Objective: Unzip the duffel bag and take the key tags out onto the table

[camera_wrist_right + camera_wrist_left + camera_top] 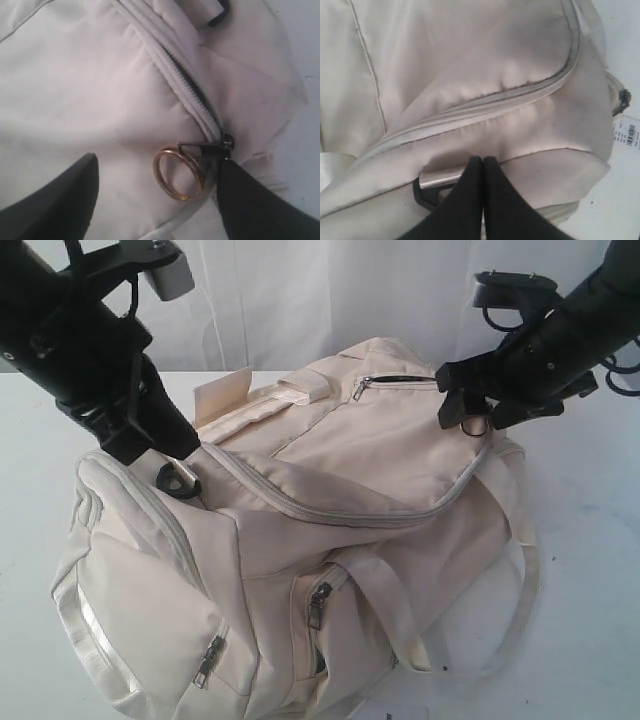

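The cream duffel bag (pixel 330 540) lies on the white table (pixel 590 540), and its long main zipper (pixel 330 512) runs shut across the top. My right gripper (pixel 468 410) is open at the zipper's far end. In the right wrist view its fingers (pixel 235 200) straddle the gold ring (pixel 179 172) hanging from the dark zipper pull (pixel 205 148); the right gripper (pixel 157 165) holds nothing. My left gripper (pixel 482 161) is shut, its tips pinching the fabric tab that carries the black D-ring (pixel 425 195), which also shows at the bag's left end (pixel 175 480). The key tags are hidden.
A paper hang tag (pixel 222 395) sticks up behind the bag and a barcode label (pixel 630 132) lies on the table. Smaller zipped pockets sit on the top (pixel 395 380) and front (pixel 318 605). Webbing straps (pixel 525 570) trail to the right. A white curtain hangs behind.
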### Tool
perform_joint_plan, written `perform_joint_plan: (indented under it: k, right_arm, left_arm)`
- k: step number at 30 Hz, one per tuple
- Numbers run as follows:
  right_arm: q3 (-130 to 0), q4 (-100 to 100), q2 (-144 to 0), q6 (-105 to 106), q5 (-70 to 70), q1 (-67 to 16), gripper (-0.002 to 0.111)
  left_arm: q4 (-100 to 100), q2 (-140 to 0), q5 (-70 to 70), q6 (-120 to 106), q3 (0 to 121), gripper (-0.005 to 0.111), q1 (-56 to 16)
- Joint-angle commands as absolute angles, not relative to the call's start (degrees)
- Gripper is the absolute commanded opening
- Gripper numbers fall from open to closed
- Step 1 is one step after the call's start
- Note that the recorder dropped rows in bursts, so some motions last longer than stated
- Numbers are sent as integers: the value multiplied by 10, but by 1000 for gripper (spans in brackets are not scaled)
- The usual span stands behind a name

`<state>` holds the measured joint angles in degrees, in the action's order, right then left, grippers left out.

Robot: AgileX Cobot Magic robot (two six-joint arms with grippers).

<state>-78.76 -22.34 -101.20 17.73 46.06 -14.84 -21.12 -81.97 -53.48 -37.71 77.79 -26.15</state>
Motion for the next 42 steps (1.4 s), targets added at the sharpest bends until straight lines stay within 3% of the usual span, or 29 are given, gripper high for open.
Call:
perform_joint_plan:
  k: [1, 5, 13, 21, 27, 42]
  right_arm:
    - [-786, -220, -1026, 173, 441, -149, 63]
    - [-786, -216, -1039, 163, 443, -149, 63]
    - [-786, -194, -1047, 140, 445, -149, 36]
    - [-788, -154, -1039, 127, 493, -149, 21]
    - [-788, -86, -1002, 127, 552, -148, 18]
    - [-753, -130, -984, 175, 629, -148, 18]
  left_arm:
    - [-243, -816, -550, -407, 777, 0, -264]
    - [-243, -816, -550, -407, 777, 0, -264]
    - [-243, -816, -550, -407, 777, 0, -264]
    - [-244, -816, -551, -407, 777, 0, -264]
    - [-248, -816, -552, -407, 777, 0, -264]
    - [-252, -816, -561, -407, 777, 0, -264]
